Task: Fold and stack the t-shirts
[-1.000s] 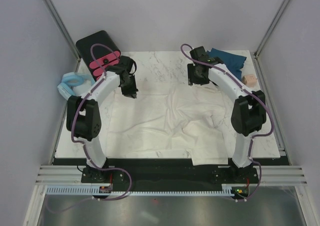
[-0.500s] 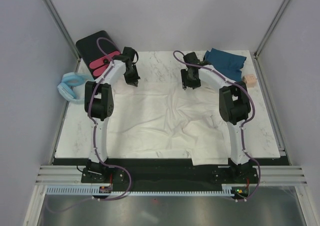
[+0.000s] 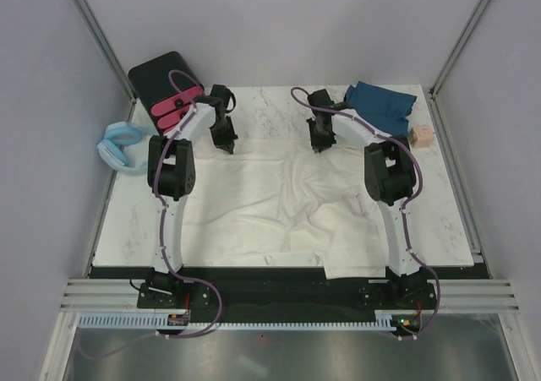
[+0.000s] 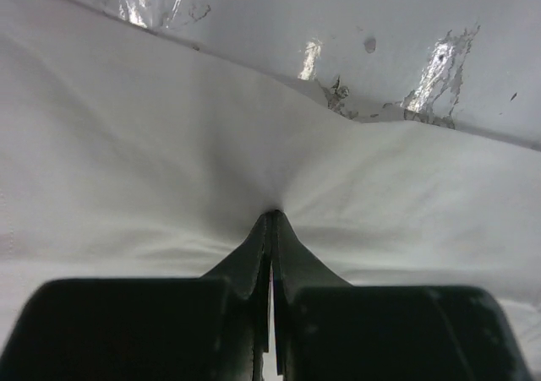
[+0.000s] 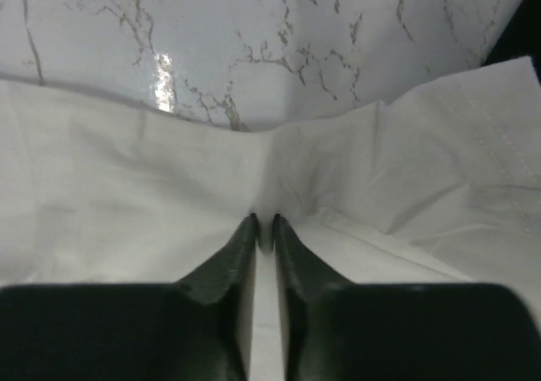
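Left gripper (image 4: 272, 222): I see the jaws pressed together, pinching the far edge of the cream-white t-shirt (image 4: 127, 161); the cloth puckers toward the tips.
Right gripper (image 5: 263, 227): jaws nearly together, nipping a fold of the same shirt's far edge.
Dark teal t-shirt (image 3: 382, 102): crumpled beyond and right of my right fingers, apart from them.
Marble tabletop (image 5: 254, 26): shows just past both sets of fingertips.

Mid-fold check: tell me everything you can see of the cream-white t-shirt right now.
The cream-white t-shirt is plain soft cloth, spread mostly flat over the marble table, wrinkled around its middle, with a near-right part reaching the table's front edge. Along its far edge the left hand and the right hand each pinch the cloth, which puckers toward their fingertips.
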`<state>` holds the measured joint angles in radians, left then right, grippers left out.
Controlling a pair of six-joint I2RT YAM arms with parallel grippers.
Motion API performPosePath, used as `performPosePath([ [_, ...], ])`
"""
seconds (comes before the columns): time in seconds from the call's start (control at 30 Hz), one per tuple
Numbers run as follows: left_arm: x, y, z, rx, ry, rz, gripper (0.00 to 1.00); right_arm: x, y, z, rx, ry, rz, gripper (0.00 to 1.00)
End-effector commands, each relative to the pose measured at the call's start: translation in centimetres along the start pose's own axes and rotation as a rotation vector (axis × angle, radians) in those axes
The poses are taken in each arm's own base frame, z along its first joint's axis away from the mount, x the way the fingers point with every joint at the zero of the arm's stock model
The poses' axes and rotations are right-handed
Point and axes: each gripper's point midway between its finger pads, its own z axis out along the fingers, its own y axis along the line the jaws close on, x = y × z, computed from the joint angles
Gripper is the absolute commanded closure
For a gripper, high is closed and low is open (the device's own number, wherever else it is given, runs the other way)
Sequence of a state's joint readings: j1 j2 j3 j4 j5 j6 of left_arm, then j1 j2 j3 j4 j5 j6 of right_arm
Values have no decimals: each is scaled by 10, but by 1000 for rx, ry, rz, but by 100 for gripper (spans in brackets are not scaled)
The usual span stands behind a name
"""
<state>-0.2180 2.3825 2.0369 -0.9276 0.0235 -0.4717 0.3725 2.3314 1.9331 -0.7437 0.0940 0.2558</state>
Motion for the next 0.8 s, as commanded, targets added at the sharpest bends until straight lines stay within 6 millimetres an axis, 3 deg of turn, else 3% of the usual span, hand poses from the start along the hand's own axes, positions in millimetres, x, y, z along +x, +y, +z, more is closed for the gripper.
performPosePath([
  [0.0,12,32,13,-129,63,-79,98,3,8,13,-14,23,7,86],
  [0.07,10,41,10,-137,65,-117,98,1,10,14,-21,20,10,94],
  [0.17,-4,57,5,-148,46,-162,98,-1,15,17,-27,20,11,98],
  [0.33,-26,75,5,-169,22,-174,98,-4,21,20,-36,17,9,98],
  [0.77,-61,86,16,-164,-33,-179,98,-10,39,33,-53,9,18,95],
])
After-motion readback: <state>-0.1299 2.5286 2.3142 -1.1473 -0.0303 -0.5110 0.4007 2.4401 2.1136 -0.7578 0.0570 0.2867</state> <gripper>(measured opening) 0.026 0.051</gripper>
